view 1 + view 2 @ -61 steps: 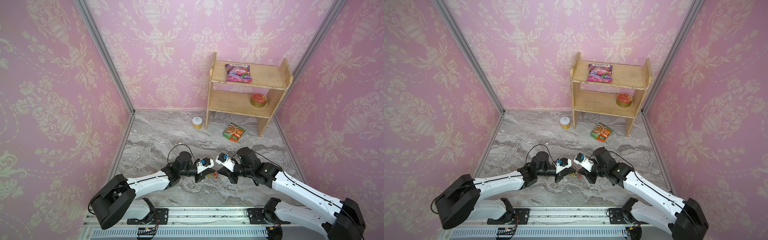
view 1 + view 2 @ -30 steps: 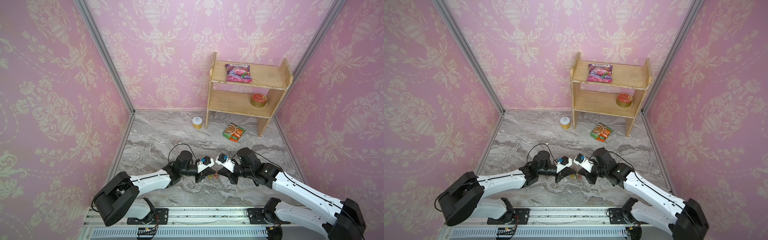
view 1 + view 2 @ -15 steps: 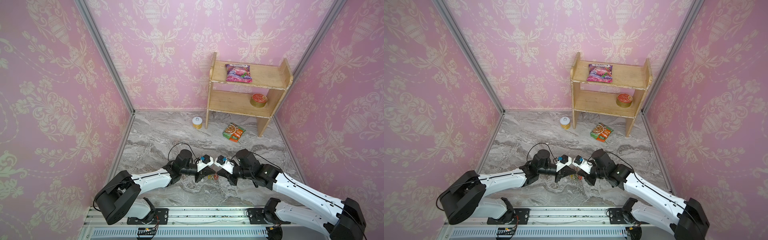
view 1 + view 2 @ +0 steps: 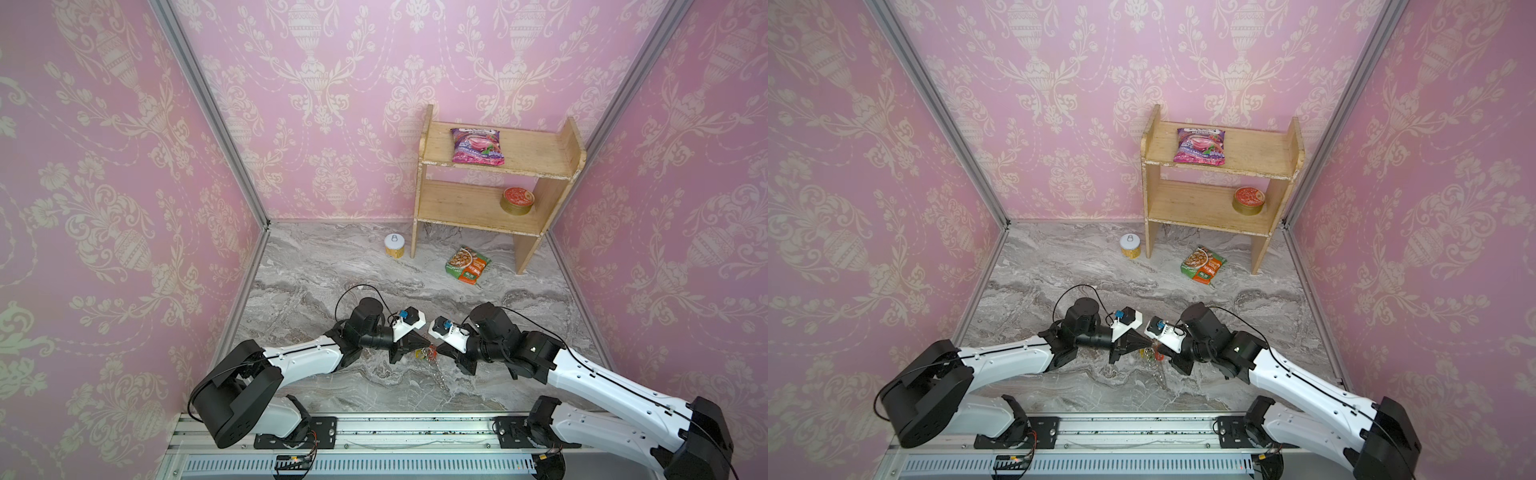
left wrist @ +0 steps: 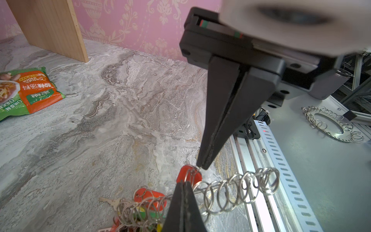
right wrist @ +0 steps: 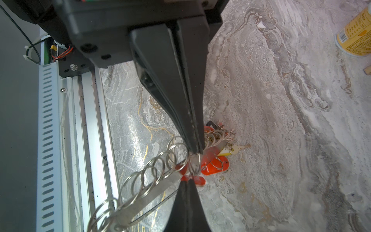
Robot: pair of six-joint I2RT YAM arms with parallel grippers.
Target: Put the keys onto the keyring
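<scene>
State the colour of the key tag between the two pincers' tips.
Red key tag, best seen in the left wrist view.

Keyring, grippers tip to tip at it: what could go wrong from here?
1. The left gripper on the keyring and right gripper on the red-tagged key pinch only at their tips; either could slip.
2. Tips nearly touch and may clash.
3. The keyring's loose end may drag the other keys.

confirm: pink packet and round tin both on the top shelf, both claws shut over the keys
No: the round tin sits on the lower shelf, as both top views show. The pink packet is on top; left claw and right claw are shut over the keys.
</scene>
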